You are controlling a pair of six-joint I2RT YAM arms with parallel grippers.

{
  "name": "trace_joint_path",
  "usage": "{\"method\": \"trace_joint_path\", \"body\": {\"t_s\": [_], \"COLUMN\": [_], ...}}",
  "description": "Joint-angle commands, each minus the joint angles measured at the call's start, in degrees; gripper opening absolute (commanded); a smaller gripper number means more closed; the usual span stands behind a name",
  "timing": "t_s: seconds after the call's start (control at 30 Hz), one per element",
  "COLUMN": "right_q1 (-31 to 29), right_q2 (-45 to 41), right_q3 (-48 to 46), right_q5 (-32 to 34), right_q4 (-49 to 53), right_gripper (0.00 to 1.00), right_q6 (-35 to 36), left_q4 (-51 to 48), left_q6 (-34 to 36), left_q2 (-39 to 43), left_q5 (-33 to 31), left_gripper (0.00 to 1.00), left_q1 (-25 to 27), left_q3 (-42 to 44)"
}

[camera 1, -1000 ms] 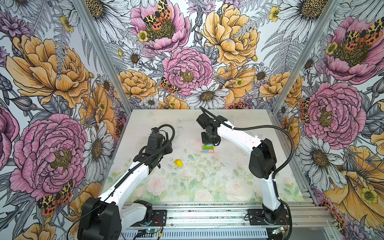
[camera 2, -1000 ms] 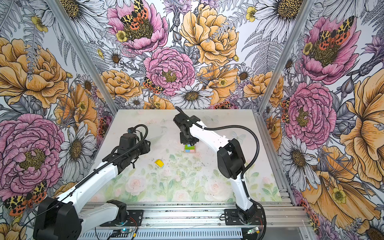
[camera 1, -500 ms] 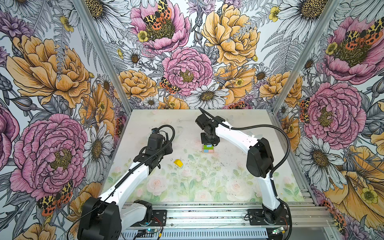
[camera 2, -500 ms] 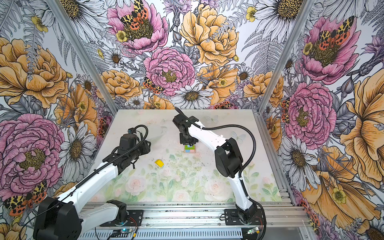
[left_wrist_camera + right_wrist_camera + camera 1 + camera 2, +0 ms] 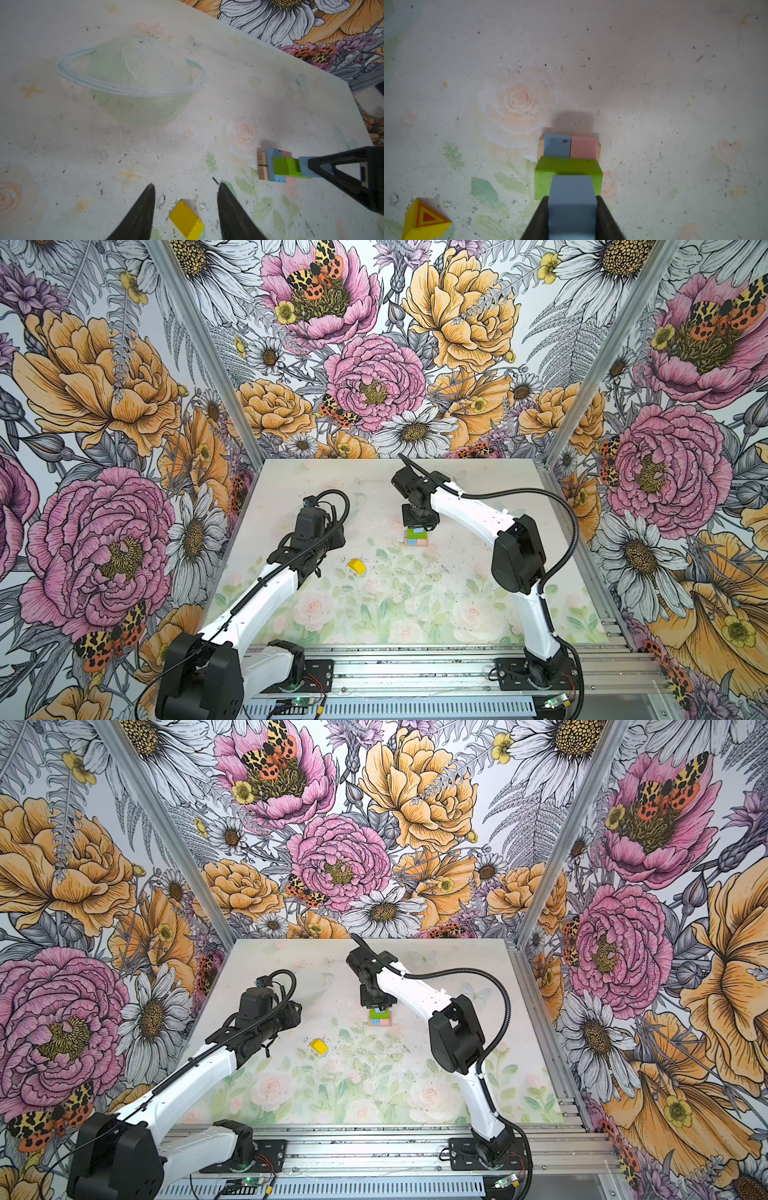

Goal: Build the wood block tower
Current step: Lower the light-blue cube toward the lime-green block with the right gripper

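Observation:
The tower (image 5: 415, 537) (image 5: 379, 1017) stands mid-table: tan planks (image 5: 262, 166) at the base, a light blue brick (image 5: 556, 145) and a pink brick (image 5: 584, 146) side by side, and a green brick (image 5: 544, 180) across them. My right gripper (image 5: 572, 199) (image 5: 417, 526) is shut on the light blue cube (image 5: 572, 191) (image 5: 304, 166), which is right on top of the green brick and seems to touch it. The yellow roof piece (image 5: 357, 566) (image 5: 318, 1046) (image 5: 425, 220) lies on the table to the tower's left. My left gripper (image 5: 186, 185) hovers open over this yellow piece (image 5: 187, 221).
The table (image 5: 374, 614) has a pale floral print with dark specks. Patterned walls close it in on three sides. A metal rail (image 5: 415, 668) with both arm bases runs along the front edge.
The right arm's elbow has drifted slightly left while its gripper stays over the tower with the cube. The left arm has not moved.

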State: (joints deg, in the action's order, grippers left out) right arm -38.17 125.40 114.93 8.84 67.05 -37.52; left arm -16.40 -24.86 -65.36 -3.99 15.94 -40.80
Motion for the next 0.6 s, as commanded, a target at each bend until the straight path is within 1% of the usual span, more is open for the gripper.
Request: {"method": "trace_joint_path", "body": {"t_s": [0.0,0.57], "right_q1": [0.3,-0.1], "right_q2": [1.2,1.6], "right_q3": [1.7,1.8], "right_q5": [0.9,0.7], "right_q4": [0.0,0.0], "right_gripper": [0.0,0.0], "right_q6": [-0.9,-1.9], "left_q4": [1.5,1.7], "left_q6": [0.7,0.7], "left_q2": [-0.2,-0.4], "left_q5": [1.0,1.1], "left_gripper": [0.5,0.5], "left_q1": [-0.6,-0.7], "left_q3": [0.5,0.5]}}
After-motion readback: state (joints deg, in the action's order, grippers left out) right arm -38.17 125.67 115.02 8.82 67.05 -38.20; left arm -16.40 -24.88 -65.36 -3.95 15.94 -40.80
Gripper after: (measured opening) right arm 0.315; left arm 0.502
